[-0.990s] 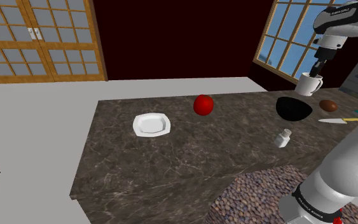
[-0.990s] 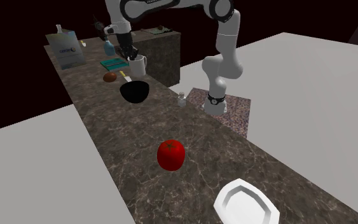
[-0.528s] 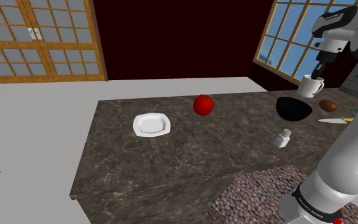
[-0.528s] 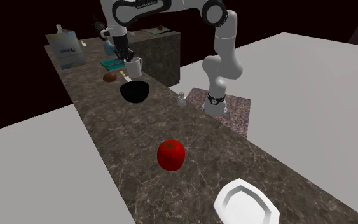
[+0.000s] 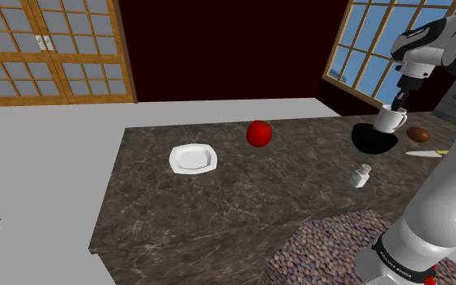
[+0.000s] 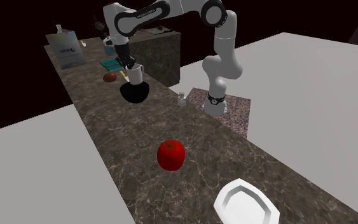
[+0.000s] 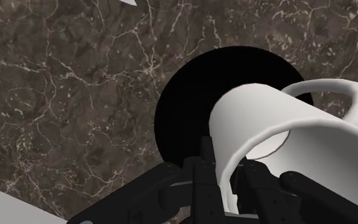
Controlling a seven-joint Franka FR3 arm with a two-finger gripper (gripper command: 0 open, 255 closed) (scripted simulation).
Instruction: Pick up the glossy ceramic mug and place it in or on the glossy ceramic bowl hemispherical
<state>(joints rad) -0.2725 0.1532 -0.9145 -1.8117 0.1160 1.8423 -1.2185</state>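
A white mug (image 5: 390,119) hangs right over the black bowl (image 5: 371,141), its base at or inside the bowl's rim. My gripper (image 5: 398,104) is shut on the mug's rim from above. In the second exterior view the mug (image 6: 134,73) sits low over the bowl (image 6: 135,94), with the gripper (image 6: 131,64) at its top. From the wrist, the fingers (image 7: 204,175) pinch the mug's wall (image 7: 285,146), one inside and one outside, and the handle points away from them. The black bowl (image 7: 184,108) lies directly beneath the mug.
A red apple (image 5: 258,133) and a white plate (image 5: 193,158) lie on the dark marble counter (image 5: 242,202). A small shaker (image 5: 360,175) stands in front of the bowl. A brown round object (image 5: 418,133) and a yellow-handled knife (image 5: 432,153) lie beyond it.
The gripper has carried the mug toward the shoulder view's left and down, from beside the bowl to low over it.
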